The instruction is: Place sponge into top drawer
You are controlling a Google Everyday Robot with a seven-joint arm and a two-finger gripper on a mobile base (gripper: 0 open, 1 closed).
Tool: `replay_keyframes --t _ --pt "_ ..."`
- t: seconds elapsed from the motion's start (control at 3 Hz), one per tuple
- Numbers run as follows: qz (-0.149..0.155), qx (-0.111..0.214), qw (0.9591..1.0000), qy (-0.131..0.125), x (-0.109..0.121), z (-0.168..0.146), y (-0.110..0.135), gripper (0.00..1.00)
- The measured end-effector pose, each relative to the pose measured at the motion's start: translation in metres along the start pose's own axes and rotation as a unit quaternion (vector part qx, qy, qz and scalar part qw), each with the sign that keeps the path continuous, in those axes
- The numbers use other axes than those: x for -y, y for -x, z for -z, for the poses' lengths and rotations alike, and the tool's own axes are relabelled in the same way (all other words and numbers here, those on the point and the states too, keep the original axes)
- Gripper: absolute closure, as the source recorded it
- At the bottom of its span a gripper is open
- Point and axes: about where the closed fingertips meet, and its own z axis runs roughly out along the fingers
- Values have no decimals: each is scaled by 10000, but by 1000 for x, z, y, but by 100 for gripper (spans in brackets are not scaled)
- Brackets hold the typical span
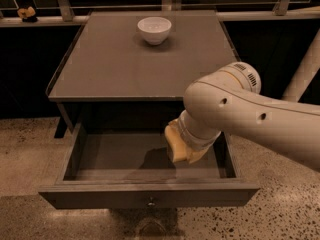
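Speckled floor [30,149]; wide grey-brown top drawer [115,154] stands open.
White arm [260,119] holds its gripper [182,151] in the drawer's right half; the pale-yellow lump there is perhaps the sponge [174,136]; whether it grips, I cannot tell.

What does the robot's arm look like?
The arm is fat, round and creamy white, like a bent tube, with small dark dots and a dark grille on its rounded elbow. Its gripper sits at the yellowish end below, over the open top drawer.
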Motion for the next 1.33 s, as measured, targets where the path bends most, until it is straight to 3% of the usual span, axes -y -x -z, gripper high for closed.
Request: replay_keyframes --t 0.67,1.33 --pt "-233 518 9980 264 -10 -74 12 100" --pt "-630 505 9957 451 -8 -142 26 100"
